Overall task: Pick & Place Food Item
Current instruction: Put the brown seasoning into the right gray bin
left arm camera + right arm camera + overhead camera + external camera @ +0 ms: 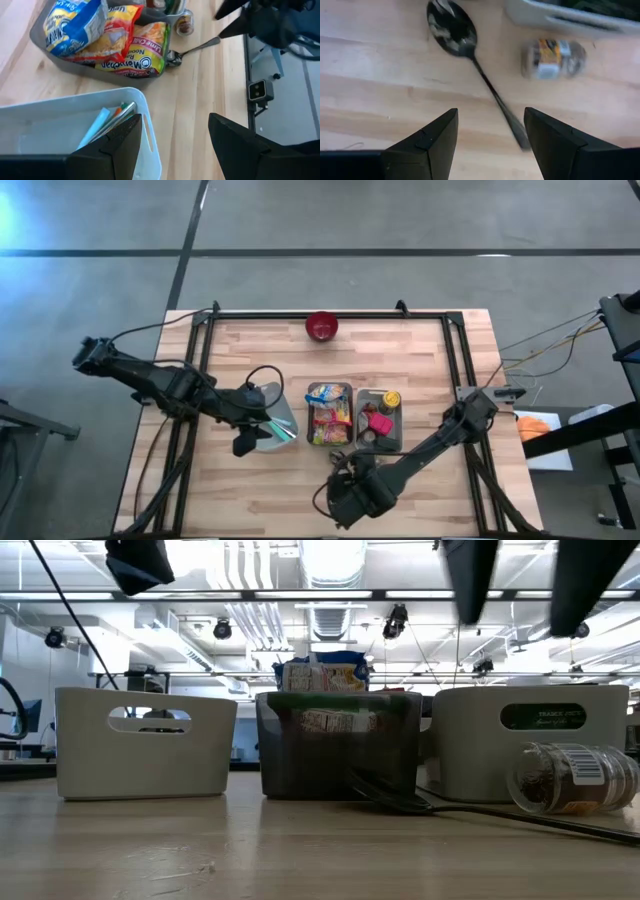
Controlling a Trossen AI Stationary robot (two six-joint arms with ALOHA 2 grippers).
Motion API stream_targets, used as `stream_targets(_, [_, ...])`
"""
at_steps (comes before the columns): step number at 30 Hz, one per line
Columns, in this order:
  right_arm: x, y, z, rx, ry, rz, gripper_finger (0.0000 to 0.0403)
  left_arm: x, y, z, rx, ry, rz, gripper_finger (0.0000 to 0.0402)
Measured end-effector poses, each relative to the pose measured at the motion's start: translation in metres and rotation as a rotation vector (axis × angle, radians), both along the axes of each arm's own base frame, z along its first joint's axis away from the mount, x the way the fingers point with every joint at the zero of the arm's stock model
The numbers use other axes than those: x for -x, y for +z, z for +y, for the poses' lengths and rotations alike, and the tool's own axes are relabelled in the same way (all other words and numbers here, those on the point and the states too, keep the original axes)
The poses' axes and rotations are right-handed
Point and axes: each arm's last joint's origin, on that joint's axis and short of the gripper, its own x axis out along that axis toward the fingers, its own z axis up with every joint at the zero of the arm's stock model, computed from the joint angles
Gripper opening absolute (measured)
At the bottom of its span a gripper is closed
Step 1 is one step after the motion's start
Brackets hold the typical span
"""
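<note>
Several instant-noodle packets [125, 47] stand in a grey bin [329, 415] at the table's middle. Beside it, a small jar [552, 57] lies on its side on the wood, near a dark spoon [452, 30]. My right gripper [490, 145] hangs open above the spoon's handle [500, 110], fingers pointing down, clear of the table [530, 580]. My left gripper [175, 145] is open over the near corner of a white bin [145, 100] that holds a few utensils; it touches nothing that I can see.
A second bin [380, 418] with red and yellow items stands right of the grey one. A red bowl [322, 327] sits at the far edge. Black rails [455, 350] frame the tabletop. Bare wood lies along the near edge.
</note>
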Motion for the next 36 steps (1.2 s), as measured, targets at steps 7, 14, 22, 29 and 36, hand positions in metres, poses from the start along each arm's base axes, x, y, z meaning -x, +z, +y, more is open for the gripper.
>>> stream_targets(7, [-0.010,-0.017,0.001,0.009,-0.065,0.017,0.0223,0.003,0.002,0.000,0.020,-0.048,0.004,0.0232])
stream_targets(14, [-0.008,-0.028,-0.003,0.061,-0.241,0.016,0.0223,0.004,0.003,-0.001,0.044,-0.066,0.008,0.0232])
stream_targets(22, [-0.008,-0.035,-0.009,0.090,-0.177,0.059,0.0223,0.004,0.003,-0.001,0.055,-0.076,0.012,0.0232])
stream_targets(29, [-0.008,-0.034,-0.010,0.143,0.275,0.154,0.0223,0.004,0.003,-0.001,0.055,-0.076,0.012,0.0232])
stream_targets(36, [-0.008,-0.034,-0.010,0.176,0.867,0.290,0.0223,0.004,0.003,-0.001,0.056,-0.075,0.012,0.0232])
